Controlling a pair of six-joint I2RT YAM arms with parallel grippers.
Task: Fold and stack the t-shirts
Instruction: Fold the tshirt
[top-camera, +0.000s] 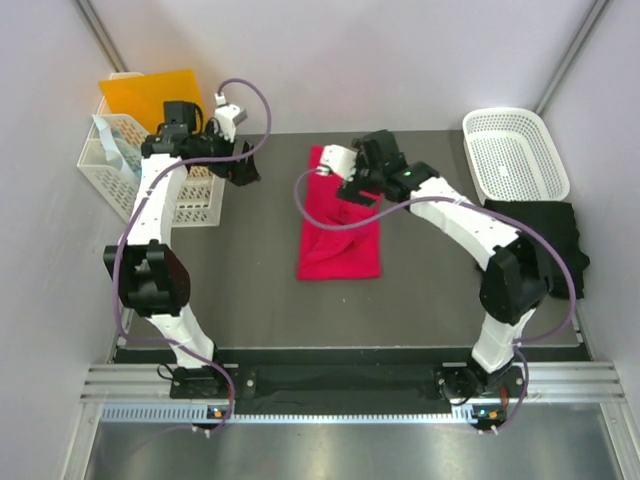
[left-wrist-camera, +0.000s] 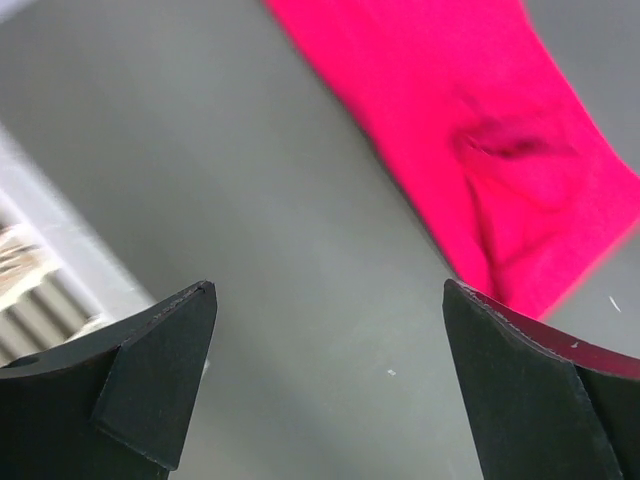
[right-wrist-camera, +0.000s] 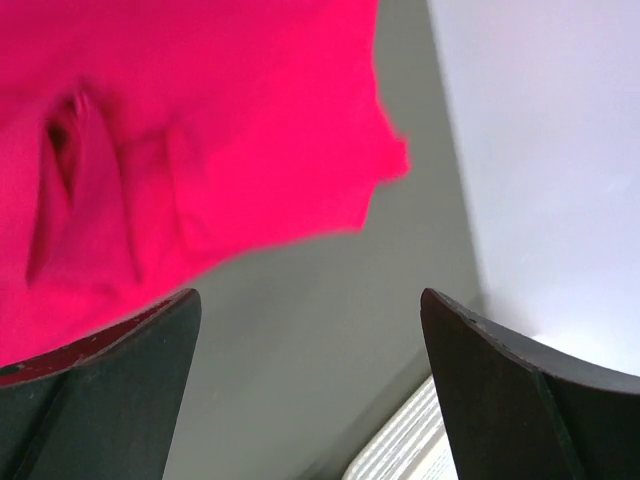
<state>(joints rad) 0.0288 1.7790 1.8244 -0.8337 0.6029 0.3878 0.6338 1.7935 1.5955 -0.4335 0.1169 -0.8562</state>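
Grey table (top-camera: 250, 290): I see both shirts lying on it.
Red t-shirt (top-camera: 340, 240): bright pinkish-red, folded to a creased oblong, mid-table.
Black t-shirt (top-camera: 545, 225): plain, at the right edge.
Right gripper (right-wrist-camera: 310, 300): jaws wide, empty, over the red cloth's edge.
Left gripper (left-wrist-camera: 330, 290): jaws wide, empty.

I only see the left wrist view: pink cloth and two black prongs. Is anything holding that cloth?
Observer: No. The right wrist view shows the right end effector open above the pinkish-red t-shirt, holding nothing.
Visitor: Is there another shirt?
Observer: Yes. The top camera shows a black t-shirt lying at the right edge of the table.
Visitor: Anything near it?
Observer: A white basket sits just beyond it, toward the far wall.
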